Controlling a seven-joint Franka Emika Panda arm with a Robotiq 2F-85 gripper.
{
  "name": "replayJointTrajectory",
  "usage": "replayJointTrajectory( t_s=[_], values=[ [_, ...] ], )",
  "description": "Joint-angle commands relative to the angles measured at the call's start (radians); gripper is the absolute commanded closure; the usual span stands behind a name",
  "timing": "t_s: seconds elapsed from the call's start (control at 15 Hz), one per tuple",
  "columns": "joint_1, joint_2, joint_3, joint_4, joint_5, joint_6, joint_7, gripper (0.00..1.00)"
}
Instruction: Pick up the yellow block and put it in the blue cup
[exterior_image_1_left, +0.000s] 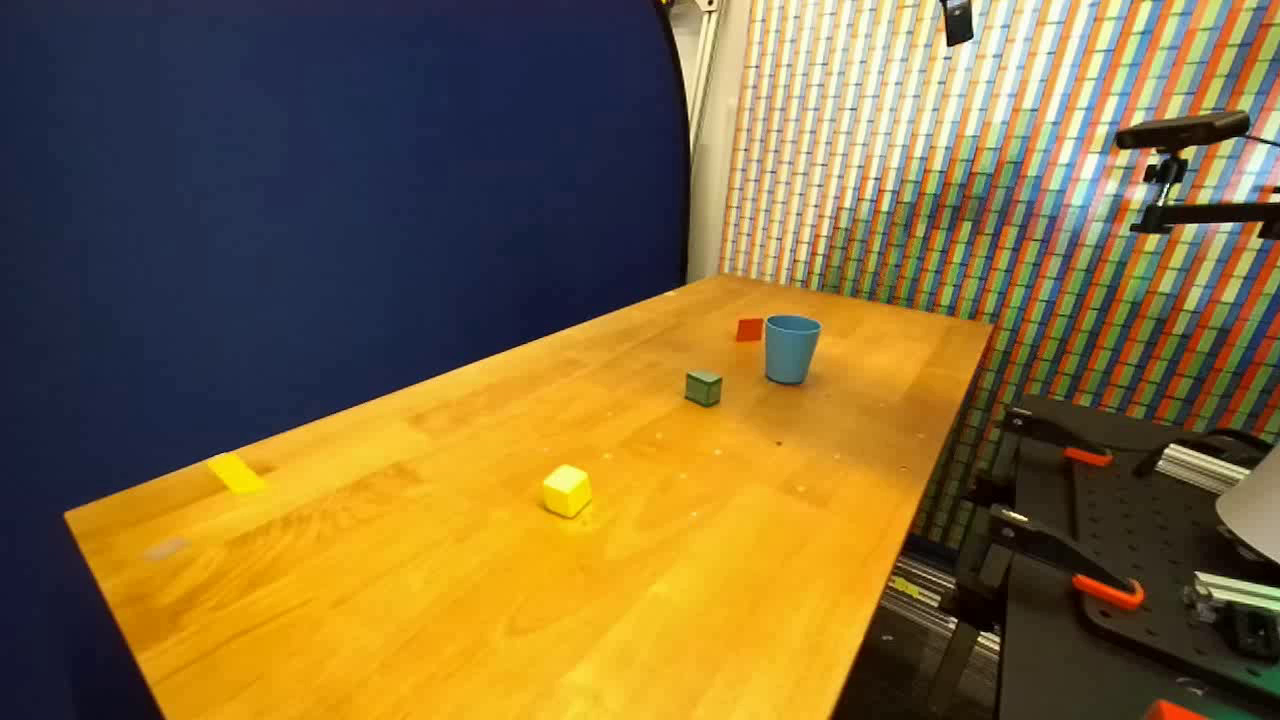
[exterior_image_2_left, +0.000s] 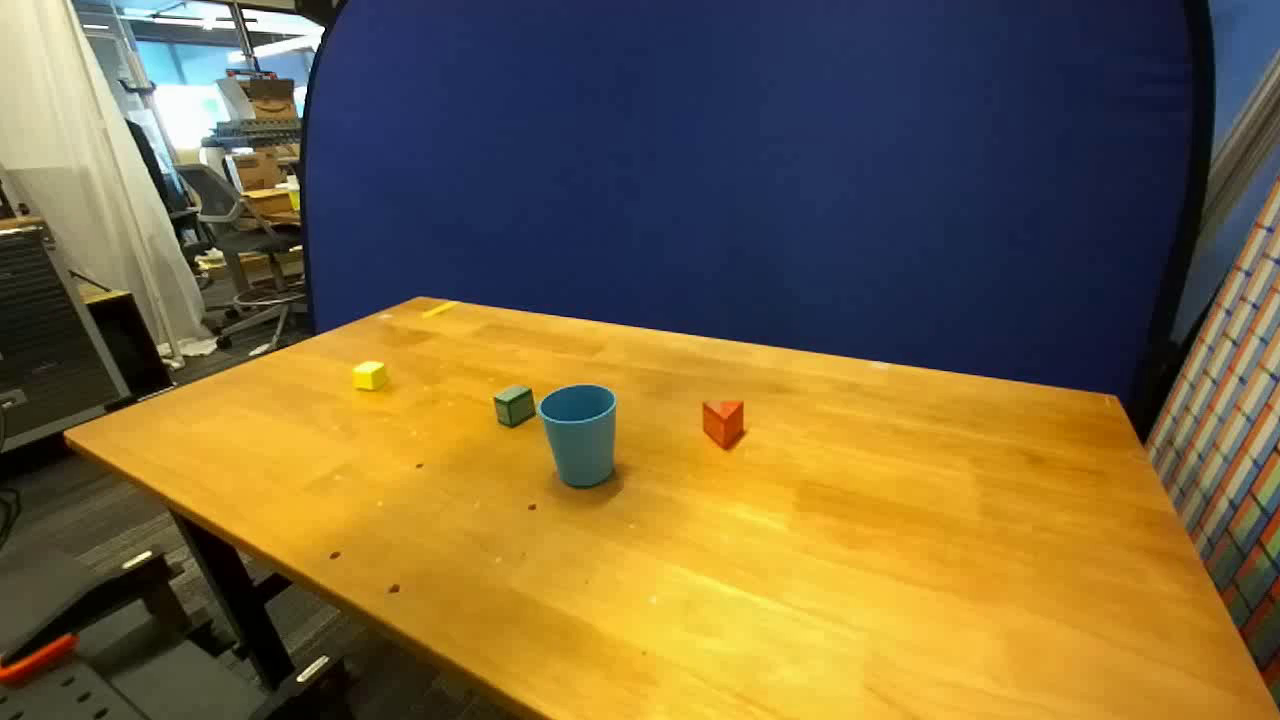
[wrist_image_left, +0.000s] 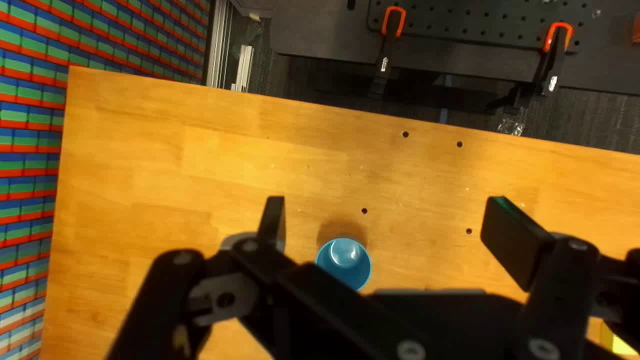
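Observation:
The yellow block (exterior_image_1_left: 567, 491) is a small bright yellow cube on the wooden table. It shows in both exterior views (exterior_image_2_left: 370, 376); in the wrist view its edge (wrist_image_left: 621, 345) peeks out at the bottom right, mostly hidden by the gripper. The blue cup (exterior_image_1_left: 791, 350) stands upright in both exterior views (exterior_image_2_left: 581, 437). In the wrist view I look down into the cup (wrist_image_left: 347, 260), partly covered by the left finger linkage; the visible inside holds nothing. My gripper (wrist_image_left: 384, 220) is open with nothing between its fingers, high above the table.
A dark green block (exterior_image_1_left: 703, 388) stands near the cup, and a red wedge-shaped block (exterior_image_2_left: 723, 423) lies on its other side. Yellow tape (exterior_image_1_left: 238, 473) marks the table's far edge. A dark piece (exterior_image_1_left: 958, 22) hangs at the top. A black clamped bench (exterior_image_1_left: 1100, 560) adjoins the table (exterior_image_1_left: 640, 600).

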Motion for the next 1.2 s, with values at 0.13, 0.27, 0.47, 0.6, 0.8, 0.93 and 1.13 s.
replayJointTrajectory(
  t_s=[0.13,0.27,0.47,0.6,0.8,0.93,1.13],
  values=[
    [0.011,-0.001,-0.009,0.011,-0.002,-0.003,0.003,0.00],
    [0.011,-0.001,-0.009,0.012,-0.002,-0.003,0.003,0.00],
    [0.036,0.088,0.017,0.011,0.005,0.041,0.018,0.00],
    [0.082,0.161,0.050,-0.006,0.033,0.101,-0.003,0.00],
    [0.147,0.297,0.110,-0.005,0.050,0.200,-0.038,0.00],
    [0.186,0.408,0.156,0.017,0.053,0.275,-0.036,0.00],
    [0.236,0.588,0.219,0.079,0.048,0.389,-0.010,0.00]
  ],
)
